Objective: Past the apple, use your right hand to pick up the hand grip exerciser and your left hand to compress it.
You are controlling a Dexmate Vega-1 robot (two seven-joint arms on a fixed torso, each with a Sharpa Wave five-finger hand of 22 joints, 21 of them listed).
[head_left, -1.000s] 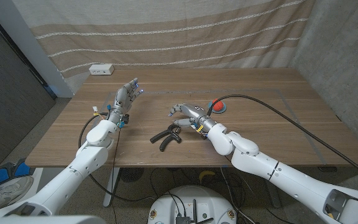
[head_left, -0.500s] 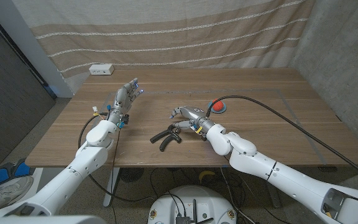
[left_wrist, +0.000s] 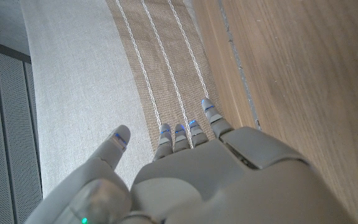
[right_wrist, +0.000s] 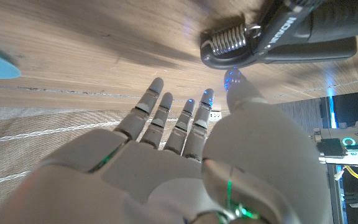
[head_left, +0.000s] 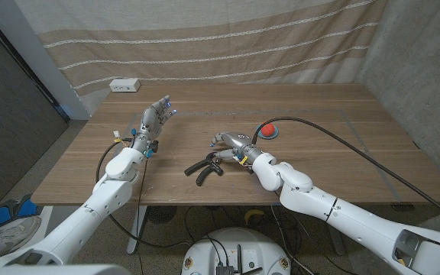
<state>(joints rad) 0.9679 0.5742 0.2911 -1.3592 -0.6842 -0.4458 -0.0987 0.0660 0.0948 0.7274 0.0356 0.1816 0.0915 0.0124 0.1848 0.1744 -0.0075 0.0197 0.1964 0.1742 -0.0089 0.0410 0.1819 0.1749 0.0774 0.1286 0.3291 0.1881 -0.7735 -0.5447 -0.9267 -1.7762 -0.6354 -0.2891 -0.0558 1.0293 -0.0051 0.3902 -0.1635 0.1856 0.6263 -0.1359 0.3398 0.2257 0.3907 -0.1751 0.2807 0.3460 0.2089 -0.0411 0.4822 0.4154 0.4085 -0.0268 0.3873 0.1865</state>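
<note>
Head view: the exerciser [head_left: 205,167], black with two handles splayed toward the near edge, is seen lying on the wooden bench [head_left: 342,145], near its middle. Its coiled spring end is pointed toward the right hand [head_left: 228,144], which is placed just beyond and beside it, fingers spread and holding nothing. In the right wrist view the metal spring and black handles of the exerciser [right_wrist: 278,37] are shown close to the thumb tip, though contact cannot be judged; the fingers [right_wrist: 160,118] are stretched out, apart, over the wood.

A red apple [head_left: 269,131] on a blue coaster is found just past the right hand, toward the far side. A black cable [head_left: 357,149] is run from near the apple across the bench to the right.

The left hand [head_left: 155,119] is held well apart from the exerciser, over the bench's left part, fingers extended and apart, nothing gripped. A white power strip [head_left: 125,85] is set at the far left corner, before a striped curtain [head_left: 205,38].
</note>
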